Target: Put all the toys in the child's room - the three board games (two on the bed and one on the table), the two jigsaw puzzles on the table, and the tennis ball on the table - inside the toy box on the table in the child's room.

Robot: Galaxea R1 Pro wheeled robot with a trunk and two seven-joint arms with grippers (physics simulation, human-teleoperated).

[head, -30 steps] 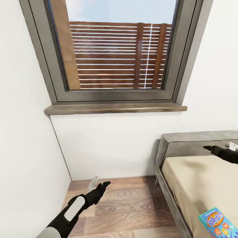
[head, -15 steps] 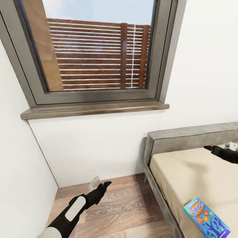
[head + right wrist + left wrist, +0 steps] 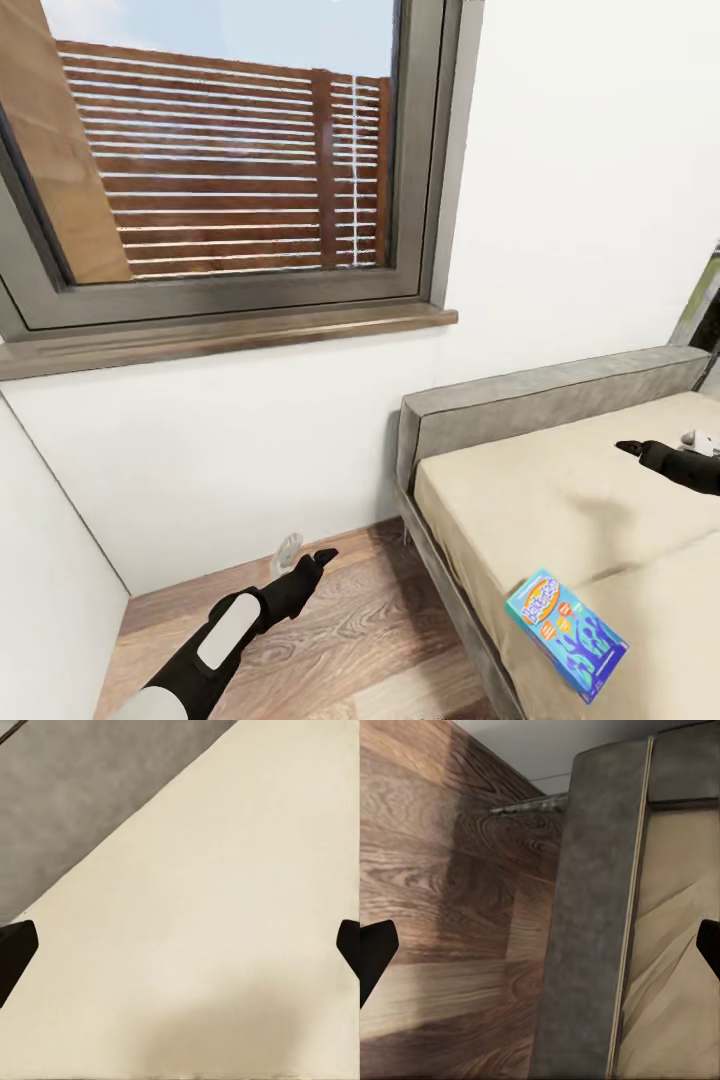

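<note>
A small blue colourful board game (image 3: 565, 632) lies flat on the beige mattress of the bed (image 3: 520, 500), near its floor-side edge. My right gripper (image 3: 630, 448) hovers open over the mattress, well beyond the game box; in the right wrist view its dark fingertips (image 3: 15, 952) stand wide apart over bare bedding. My left gripper (image 3: 320, 555) is held out over the wooden floor left of the bed, open and empty. In the left wrist view the left gripper (image 3: 540, 949) looks down at floorboards and the bed's grey frame (image 3: 585, 930). The toy box and the table are out of view.
A large window (image 3: 220, 160) with a wooden sill (image 3: 230, 335) fills the wall ahead. White walls close in at the left, leaving a narrow strip of wood floor (image 3: 350, 640) between wall and bed. The bed's grey headboard (image 3: 540, 400) runs along the far wall.
The whole view has swung to the right, so more of the bed and the entire blue game box now show. Both arms hold the same pose in the picture.
</note>
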